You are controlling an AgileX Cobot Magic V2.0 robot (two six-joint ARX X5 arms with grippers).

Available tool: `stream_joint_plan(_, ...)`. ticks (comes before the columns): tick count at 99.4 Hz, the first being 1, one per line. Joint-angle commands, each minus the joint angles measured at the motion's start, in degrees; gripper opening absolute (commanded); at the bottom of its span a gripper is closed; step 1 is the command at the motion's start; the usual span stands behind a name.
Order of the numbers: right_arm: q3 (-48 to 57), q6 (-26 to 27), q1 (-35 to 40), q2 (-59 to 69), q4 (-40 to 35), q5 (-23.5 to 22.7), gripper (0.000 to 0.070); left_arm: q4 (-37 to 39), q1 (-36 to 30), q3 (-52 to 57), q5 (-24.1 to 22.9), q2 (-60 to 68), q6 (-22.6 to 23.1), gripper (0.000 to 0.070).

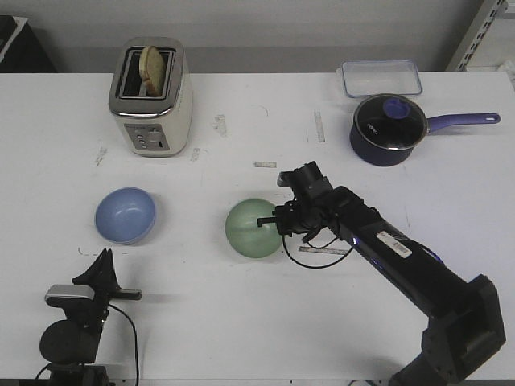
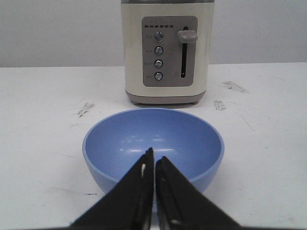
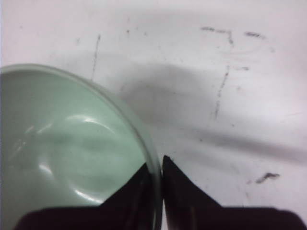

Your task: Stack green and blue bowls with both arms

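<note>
Table (image 1: 241, 322) white and scuffed, right arm (image 1: 402, 257) stretched in from the near right, right gripper (image 1: 278, 219) pinching the green bowl (image 1: 251, 229) by its rim at centre, blue bowl (image 1: 125, 215) well left, left gripper (image 2: 154, 165) pressed together with nothing held, just short of it.

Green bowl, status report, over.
Right gripper shut on green bowl rim. Left gripper shut, empty, just short of blue bowl. Nothing between bowls.

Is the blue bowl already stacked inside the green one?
No, the blue bowl sits alone on the table, well apart from the green bowl.
</note>
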Motion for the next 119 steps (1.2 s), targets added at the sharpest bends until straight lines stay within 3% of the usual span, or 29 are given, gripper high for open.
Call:
stream_joint_plan(1,0.9,1.2,0.7,1.8,0.8,0.0,0.0000,0.7,0.0,-1.2,0.0,-0.1,0.3,0.0001)
stream_joint_plan(16,0.9,2.0,1.0,2.5,1.0,0.5,0.0004,0.7,0.0,-1.2,0.0,-0.1,0.3,0.0001)
stream_joint_plan(32,0.9,2.9,0.3,2.6,0.8,1.8,0.0097,0.7,0.0,-1.2,0.0,-0.1,0.3,0.0001)
stream_joint_plan(55,0.9,2.9,-0.7,2.4,1.0,1.8,0.0155,0.7,0.0,-1.2,0.0,-0.1,0.3,0.0001)
stream_joint_plan(66,0.9,2.6,-1.2,0.5,1.0,2.0,0.0306,0.7,0.0,-1.2,0.0,-0.1,0.3,0.0001)
stream_joint_plan(73,0.9,2.0,-1.5,-1.2,1.1,1.9,0.0349,0.7,0.0,-1.2,0.0,-0.1,0.3,0.0001)
stream_joint_plan(87,0.8,-4.1,-2.3,-6.0,1.6,2.2,0.0347,0.7,0.0,-1.2,0.0,-0.1,0.3,0.0001)
stream_joint_plan(99,-0.5,-10.1,-4.0,-10.6,2.6,6.5,0.0316,0.7,0.0,-1.2,0.0,-0.1,0.3,0.0001)
stream_joint_plan(103,-1.5,-11.9,-4.7,-12.2,3.6,8.8,0.0266,0.7,0.0,-1.2,0.0,-0.1,0.3,0.0001)
stream_joint_plan(114,-5.6,-17.5,-7.2,-17.6,7.4,13.9,0.0024,0.7,0.0,-1.2,0.0,-0.1,0.3,0.0001)
stream_joint_plan(119,-8.1,-20.1,-8.4,-20.2,9.9,15.3,0.0000,0.7,0.0,-1.2,0.0,-0.1,0.3,0.0001)
